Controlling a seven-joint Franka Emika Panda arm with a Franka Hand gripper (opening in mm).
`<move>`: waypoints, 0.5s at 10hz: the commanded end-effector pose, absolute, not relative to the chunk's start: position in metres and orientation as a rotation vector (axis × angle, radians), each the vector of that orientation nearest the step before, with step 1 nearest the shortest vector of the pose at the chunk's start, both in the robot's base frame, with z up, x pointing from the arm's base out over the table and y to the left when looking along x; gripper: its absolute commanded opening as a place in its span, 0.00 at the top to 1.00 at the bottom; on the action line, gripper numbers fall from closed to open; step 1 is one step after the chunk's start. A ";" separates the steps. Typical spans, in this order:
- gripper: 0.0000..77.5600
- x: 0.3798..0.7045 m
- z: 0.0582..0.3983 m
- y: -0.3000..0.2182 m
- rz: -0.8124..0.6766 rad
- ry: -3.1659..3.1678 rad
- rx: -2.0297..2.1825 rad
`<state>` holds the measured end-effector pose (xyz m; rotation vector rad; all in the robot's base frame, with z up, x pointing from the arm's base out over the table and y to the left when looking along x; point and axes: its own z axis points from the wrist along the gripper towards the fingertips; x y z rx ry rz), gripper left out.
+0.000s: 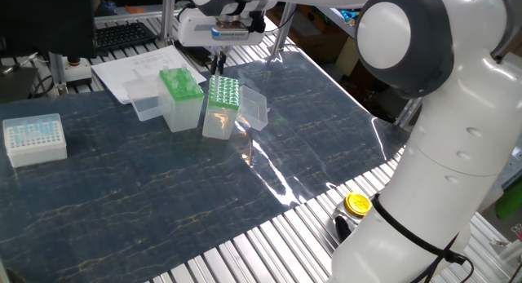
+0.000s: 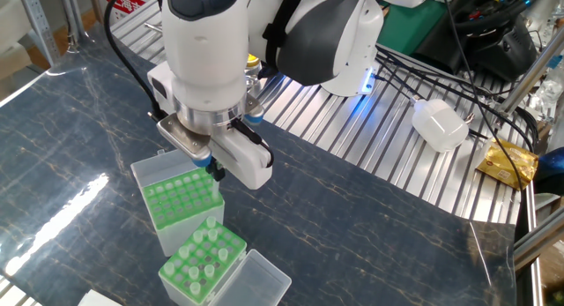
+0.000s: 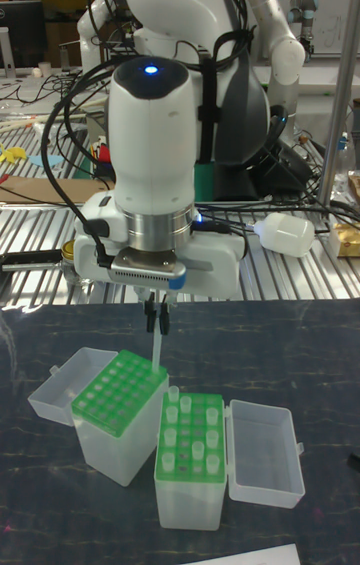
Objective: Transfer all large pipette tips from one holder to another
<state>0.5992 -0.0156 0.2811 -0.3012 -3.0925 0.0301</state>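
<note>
Now: claw point(image 3: 155, 318) poised over the rack point(image 3: 119, 391), clamped on one tip point(image 3: 157, 349).
Fingers close together around the top of a clear tapered tip that hangs straight down, its point at the green grid near the rack's far edge; cannot tell if it has entered a hole. That rack sits on a clear box with its lid point(image 3: 67, 382) hinged open to the side. Just beside it stands a second rack point(image 3: 190, 435), also green-topped with lid open, carrying several pale tips point(image 3: 198, 446) upright in scattered holes. Both boxes stand on the dark marbled bench point(image 1: 147, 193). Well apart, near the bench edge, sits a white box point(image 1: 34, 139) of small bluish tips. A jar with a yellow cap point(image 1: 357, 204) stands on the slatted metal past the mat.
</note>
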 end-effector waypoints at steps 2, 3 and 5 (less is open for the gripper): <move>0.00 0.600 0.283 -0.016 0.027 -3.095 -0.305; 0.00 0.600 0.283 -0.016 0.027 -3.095 -0.305; 0.00 0.600 0.283 -0.016 0.027 -3.095 -0.305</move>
